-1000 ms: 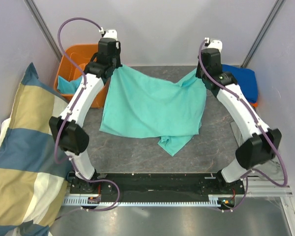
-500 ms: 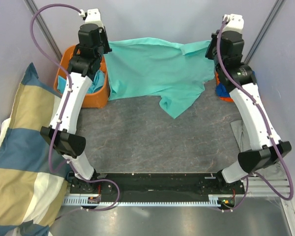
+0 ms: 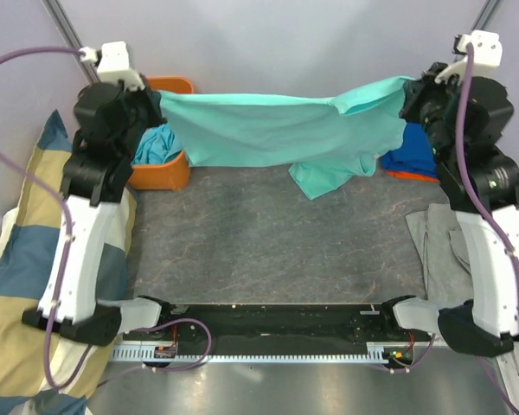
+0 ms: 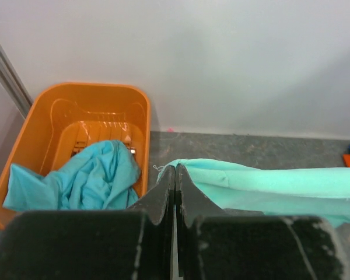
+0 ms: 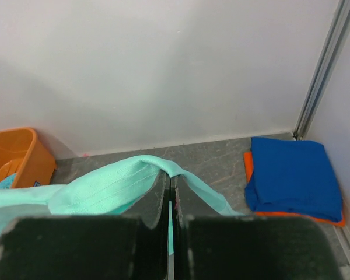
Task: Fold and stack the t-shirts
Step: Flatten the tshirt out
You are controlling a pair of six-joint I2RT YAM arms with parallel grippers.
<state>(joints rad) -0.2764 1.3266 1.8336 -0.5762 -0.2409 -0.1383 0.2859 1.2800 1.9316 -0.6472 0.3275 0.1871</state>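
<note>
Left gripper (image 4: 175, 170) and right gripper (image 5: 170, 179), each pinched shut on the top edge of a soft mint-teal cotton t-shirt (image 3: 268, 130), hold it stretched in the air along the twelve o'clock edge of the dark grey table (image 3: 268, 251). The thin pinches could slip under more tension, dropping the shirt crumpled. If lowered carelessly, it could snag the orange plastic basket (image 4: 141, 116) at ten o'clock, which holds a turquoise shirt (image 4: 87, 181). It could also drag across the folded royal blue shirt (image 5: 291, 169), stacked on an orange one (image 5: 247, 166), at two o'clock.
</note>
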